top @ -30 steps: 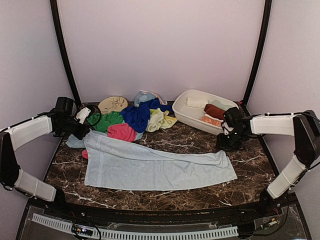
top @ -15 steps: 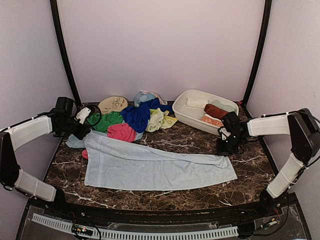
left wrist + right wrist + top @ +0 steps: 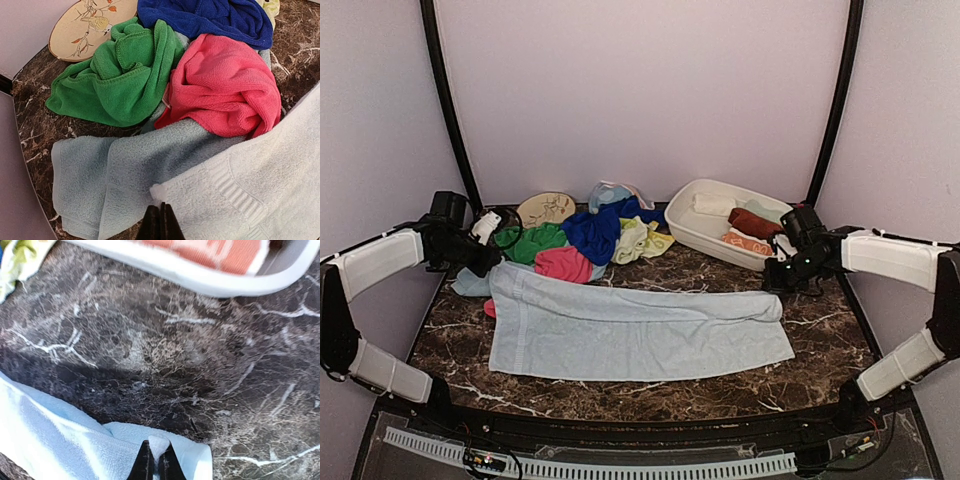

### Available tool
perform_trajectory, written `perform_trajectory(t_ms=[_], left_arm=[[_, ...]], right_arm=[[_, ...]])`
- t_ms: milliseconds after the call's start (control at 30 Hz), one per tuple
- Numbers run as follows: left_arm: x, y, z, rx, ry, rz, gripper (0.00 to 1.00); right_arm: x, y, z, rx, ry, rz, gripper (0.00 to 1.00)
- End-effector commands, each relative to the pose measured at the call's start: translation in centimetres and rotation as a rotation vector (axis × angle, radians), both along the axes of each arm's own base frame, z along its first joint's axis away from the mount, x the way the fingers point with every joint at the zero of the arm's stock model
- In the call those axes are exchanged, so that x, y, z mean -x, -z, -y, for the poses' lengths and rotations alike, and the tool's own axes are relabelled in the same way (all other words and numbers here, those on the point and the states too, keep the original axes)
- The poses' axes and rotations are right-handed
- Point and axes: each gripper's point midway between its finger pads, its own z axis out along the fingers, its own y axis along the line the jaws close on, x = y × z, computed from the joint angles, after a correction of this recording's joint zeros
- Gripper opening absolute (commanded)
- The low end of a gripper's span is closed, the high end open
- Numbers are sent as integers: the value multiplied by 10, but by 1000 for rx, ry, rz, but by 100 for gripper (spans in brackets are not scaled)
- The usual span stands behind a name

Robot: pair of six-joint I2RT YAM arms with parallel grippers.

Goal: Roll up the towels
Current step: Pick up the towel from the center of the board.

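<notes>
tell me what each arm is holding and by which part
Both hold the pale blue towel: the left fingers pinch its far left corner, the right fingers its far right corner.

At least six loose towels [image 3: 620, 335], four in one basin [image 3: 685, 228], one disc [image 3: 545, 208]

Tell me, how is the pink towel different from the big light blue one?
The pale blue towel lies spread out long and flat across the table; the pink towel is scrunched in a heap. The left gripper and right gripper pinch the pale blue towel's ends; nothing holds the pink towel. Both are fluffy cloth, not rolled yet.
</notes>
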Motion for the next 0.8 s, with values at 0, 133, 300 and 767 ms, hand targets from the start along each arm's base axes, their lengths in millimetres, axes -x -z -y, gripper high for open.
perform_trajectory(t_ms=[0,133,300,767], left_arm=[[0,-20,1,32,-14,26,0],[-3,-30,2,45,-15,36,0],[-6,-39,3,51,-17,41,0],[-5,-45,17,131,16,-5,0]], right_arm=[[-14,-45,9,-21,18,135,0],[-26,-83,11,-48,28,228,0],[-33,-107,8,-69,13,287,0],[-41,-96,13,-21,24,237,0]])
